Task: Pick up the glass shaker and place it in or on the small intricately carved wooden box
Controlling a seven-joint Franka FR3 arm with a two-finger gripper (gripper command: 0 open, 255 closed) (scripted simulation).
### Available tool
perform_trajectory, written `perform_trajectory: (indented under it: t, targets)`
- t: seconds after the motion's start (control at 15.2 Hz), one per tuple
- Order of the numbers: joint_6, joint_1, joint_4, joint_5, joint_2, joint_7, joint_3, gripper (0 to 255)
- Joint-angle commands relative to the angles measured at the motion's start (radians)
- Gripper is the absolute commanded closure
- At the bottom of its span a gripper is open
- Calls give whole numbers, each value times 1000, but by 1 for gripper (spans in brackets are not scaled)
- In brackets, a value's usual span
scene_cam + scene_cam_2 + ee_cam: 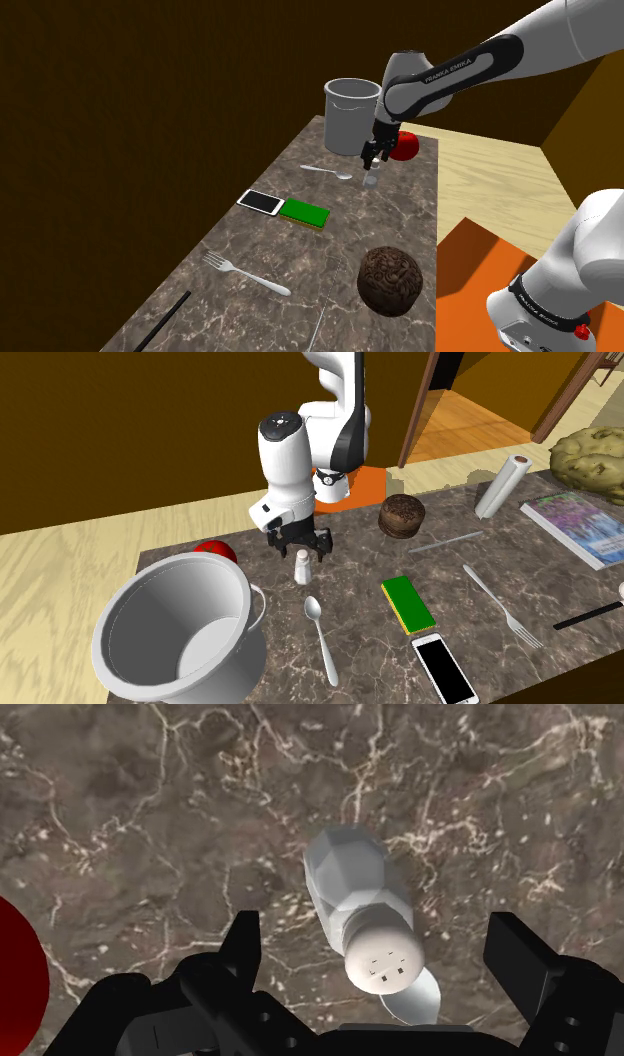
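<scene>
Wrist view puts the shaker (360, 904) upright on the counter (150, 804) below my gripper (378, 936), jaws wide and not touching it; coming down off-centre could, I judge, clip its cap and topple it toward the spoon (420, 994).

Going by the shoulder view, with the shaker (369, 184) as our clock centre on the table (410, 215): we've got the pot (351, 115) at 11, the ball (406, 147) at 1 and the spoon (330, 172) just beside it at 10. Out at 8 lies the block (304, 212), with the phone (260, 202) touching its 9 o'clock side. We see the fork (246, 273) further out between 7 and 8, and the round box (391, 280) at 6. The tool (371, 160) hangs right above the shaker, fingers apart on either side, not touching.
</scene>
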Motion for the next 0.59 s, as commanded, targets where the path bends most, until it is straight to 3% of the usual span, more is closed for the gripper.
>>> perform_trajectory:
  t: [0.0, 0.2, 0.26, 0.53]
  targets:
    - [1, 0, 0, 0, 0, 0, 0, 0]
    - [0, 0, 0, 0, 0, 0, 0, 0]
    - [0, 0, 0, 0, 0, 0, 0, 255]
    - [1, 0, 0, 0, 0, 0, 0, 255]
